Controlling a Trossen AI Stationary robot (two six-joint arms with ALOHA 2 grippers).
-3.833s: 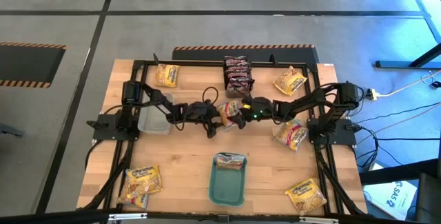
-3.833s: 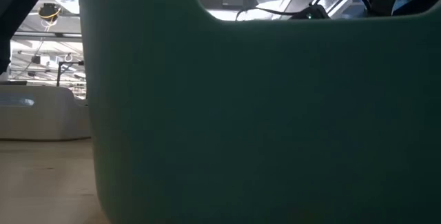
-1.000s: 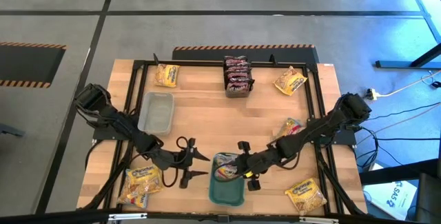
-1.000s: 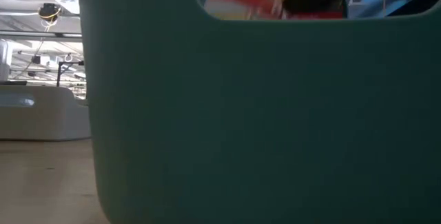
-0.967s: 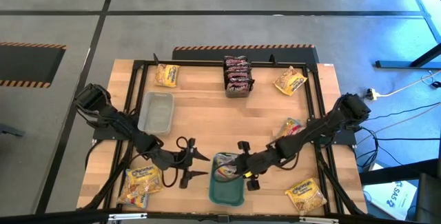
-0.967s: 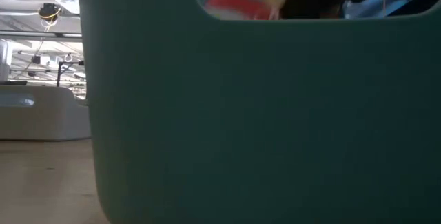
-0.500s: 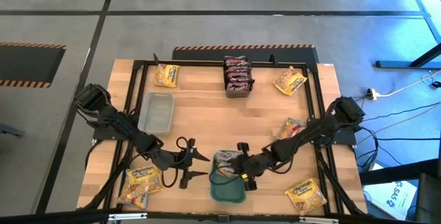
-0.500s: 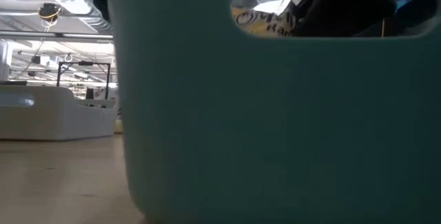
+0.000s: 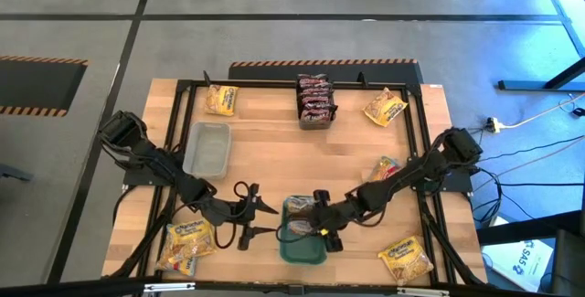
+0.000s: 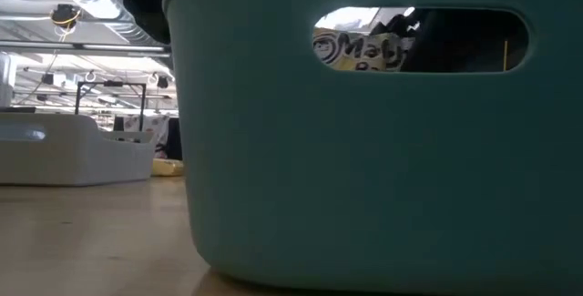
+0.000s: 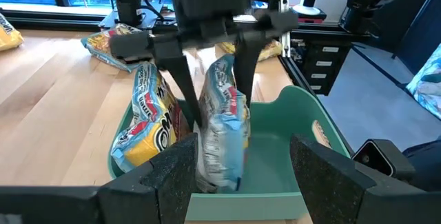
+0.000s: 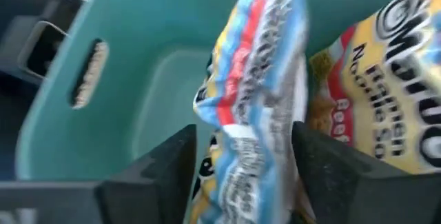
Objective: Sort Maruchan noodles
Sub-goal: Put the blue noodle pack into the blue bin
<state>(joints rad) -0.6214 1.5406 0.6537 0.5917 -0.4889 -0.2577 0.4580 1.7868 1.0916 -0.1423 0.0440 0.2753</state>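
Observation:
The teal tray (image 9: 302, 251) stands near the table's near edge. My right gripper (image 9: 317, 220) hangs over it, opening around a pale blue-white noodle packet (image 11: 222, 117) that stands upright inside. A yellow-red packet (image 11: 147, 124) leans against the tray's inner wall (image 12: 145, 79) and shows through the handle slot (image 10: 364, 50). My left gripper (image 9: 259, 220) is open just left of the tray, its fingers (image 11: 176, 176) level with the rim. Other yellow packets (image 9: 189, 241) and a dark stack (image 9: 313, 101) lie on the table. My right gripper has the pale packet's upper part (image 11: 226, 79) between its two fingers (image 11: 187, 86), coming from above and pointing down. The packet stands on edge, reaching below the fingers with its lower end (image 11: 217, 172) down inside the tray.
A clear tub (image 9: 207, 148) sits left of centre. Yellow packets lie at the far left (image 9: 221, 100), far right (image 9: 385, 107), right (image 9: 388, 170) and near right (image 9: 405, 257). Bare wood lies between the tub and the right-hand packets.
My right gripper has moved toward the table's near edge, bringing the pale packet into the tray. In the low view the tray has shifted away from the near edge, so that its handle slot now shows whole.

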